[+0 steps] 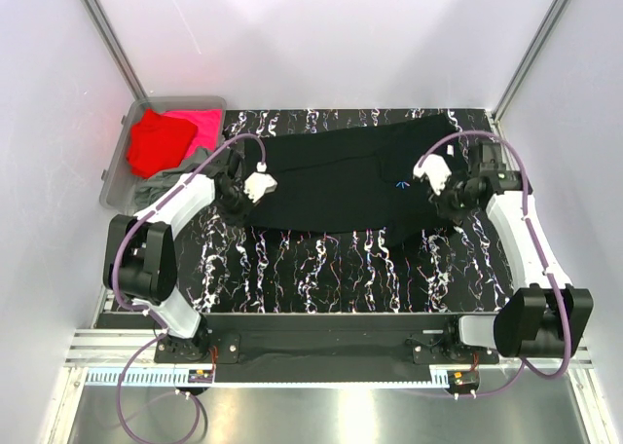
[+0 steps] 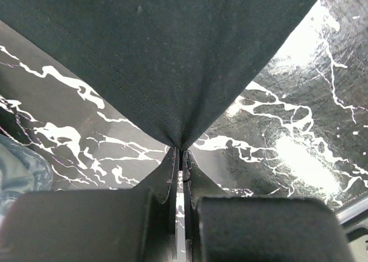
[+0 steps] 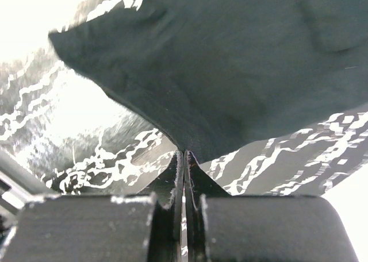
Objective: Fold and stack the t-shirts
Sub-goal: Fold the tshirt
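Note:
The black t-shirt (image 1: 336, 183) is stretched across the far half of the black marbled table, its tiny blue starburst print (image 1: 404, 184) near its right side. My left gripper (image 1: 238, 198) is shut on the shirt's left edge, and the cloth (image 2: 167, 61) fans out from the pinch (image 2: 181, 154). My right gripper (image 1: 450, 203) is shut on the shirt's right edge, and the cloth (image 3: 230, 61) spreads from its tips (image 3: 184, 154). Red (image 1: 156, 142), magenta-pink (image 1: 202, 125) and grey-green (image 1: 161, 186) t-shirts lie in the bin at the far left.
The clear plastic bin (image 1: 117, 166) stands at the table's far left corner. White enclosure walls with metal posts surround the table. The marbled surface (image 1: 331, 269) stretches from the shirt to the arm bases at the near edge.

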Robot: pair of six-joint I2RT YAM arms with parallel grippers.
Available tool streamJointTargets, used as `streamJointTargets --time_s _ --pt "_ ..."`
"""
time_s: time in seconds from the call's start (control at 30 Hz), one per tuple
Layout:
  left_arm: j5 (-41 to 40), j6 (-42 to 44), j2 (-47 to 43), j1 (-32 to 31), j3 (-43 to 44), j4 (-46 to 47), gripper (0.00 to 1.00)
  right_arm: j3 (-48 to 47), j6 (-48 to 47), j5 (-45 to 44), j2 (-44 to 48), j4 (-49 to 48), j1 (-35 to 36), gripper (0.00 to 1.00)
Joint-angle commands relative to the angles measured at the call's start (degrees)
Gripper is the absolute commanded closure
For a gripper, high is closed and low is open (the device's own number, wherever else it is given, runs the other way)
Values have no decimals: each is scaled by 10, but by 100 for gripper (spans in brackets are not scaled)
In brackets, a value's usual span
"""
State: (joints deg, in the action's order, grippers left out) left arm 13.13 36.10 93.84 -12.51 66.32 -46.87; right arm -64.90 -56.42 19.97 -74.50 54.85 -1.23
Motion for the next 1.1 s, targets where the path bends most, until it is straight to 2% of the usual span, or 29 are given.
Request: streamJointTargets --time_s 0.0,0.2,0.5,0.7,0.83,1.07 --pt "4 10 -4 4 13 -17 100 -56 42 15 -1 9 0 100" --pt "-4 3 37 6 62 -28 100 -156 52 1 -44 -28 -6 100" --pt "5 0 78 17 123 -45 100 -348 99 1 -173 -62 -24 100" --pt "6 -8 114 26 161 -45 100 -491 141 0 -307 -82 -25 100" --pt "4 -34 145 36 235 -46 100 -592 153 -2 -381 -80 -25 100" --pt "-35 -23 208 48 327 -47 100 -740 165 -12 -510 -76 -21 100"
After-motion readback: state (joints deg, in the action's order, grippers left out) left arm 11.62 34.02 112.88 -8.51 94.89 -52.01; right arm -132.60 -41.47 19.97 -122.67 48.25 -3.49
